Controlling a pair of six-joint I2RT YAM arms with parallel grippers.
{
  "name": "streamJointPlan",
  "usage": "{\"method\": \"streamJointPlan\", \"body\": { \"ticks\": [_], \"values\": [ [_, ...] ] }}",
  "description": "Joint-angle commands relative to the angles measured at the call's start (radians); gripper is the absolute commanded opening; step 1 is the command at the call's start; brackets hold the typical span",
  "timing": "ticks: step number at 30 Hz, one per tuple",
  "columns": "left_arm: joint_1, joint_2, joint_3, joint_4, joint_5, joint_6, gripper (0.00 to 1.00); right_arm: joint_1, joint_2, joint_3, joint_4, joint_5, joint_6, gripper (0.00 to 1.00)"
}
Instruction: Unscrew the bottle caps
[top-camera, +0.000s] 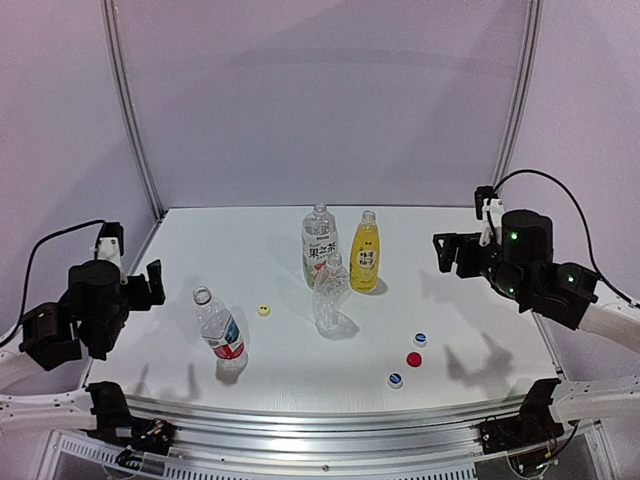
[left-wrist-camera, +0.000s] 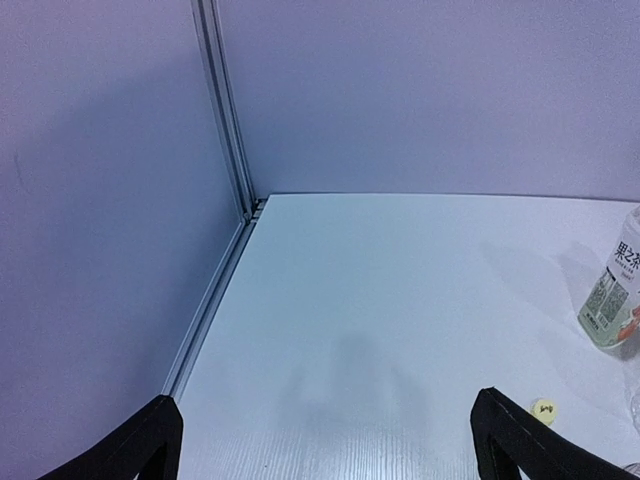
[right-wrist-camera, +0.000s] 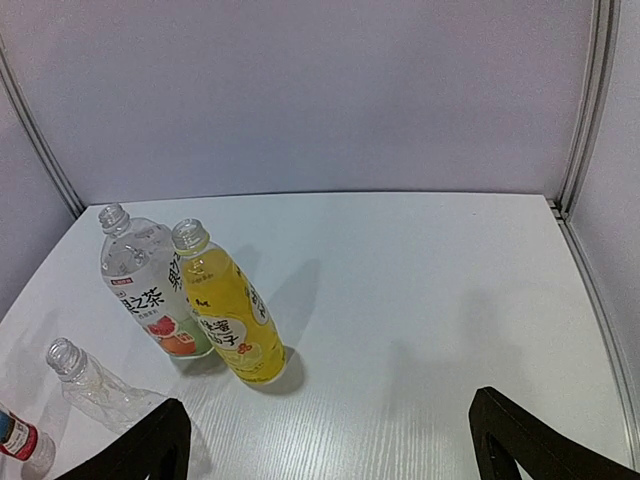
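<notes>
Closest in, a blue-and-white cap (top-camera: 395, 380) lies flat near the table's (top-camera: 250, 250) front edge. A red cap (top-camera: 414, 359) sits just behind it, and a second blue-and-white cap (top-camera: 420, 339) behind that. The yellow cap (top-camera: 263, 310) lies alone, left of centre. All four bottles stand upright, open necks up: red-label bottle (top-camera: 220, 330) front left, plain bottle (top-camera: 330, 297) centre, fruit-label bottle (top-camera: 319, 245) and yellow bottle (top-camera: 366, 253) side by side behind. Left gripper (top-camera: 153, 283) and right gripper (top-camera: 443, 253) hang spread wide and empty at the sides, well apart from the bottles.

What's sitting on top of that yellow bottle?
Nothing: the yellow bottle has a bare, open neck. A yellow cap lies apart on the table. Nothing hides the top.
</notes>
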Motion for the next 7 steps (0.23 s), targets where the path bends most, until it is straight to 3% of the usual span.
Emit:
{"method": "streamJointPlan", "body": {
  "ticks": [1,7],
  "values": [
    [0.032,0.064,0.044,-0.027,0.09,-0.002,0.99,-0.004,0.012,0.057,-0.052,-0.018,-0.027,0.99],
    [0.031,0.017,0.011,0.006,0.086,0.007,0.99,-0.004,-0.031,0.011,-0.013,-0.054,-0.058,0.99]
  ]
}}
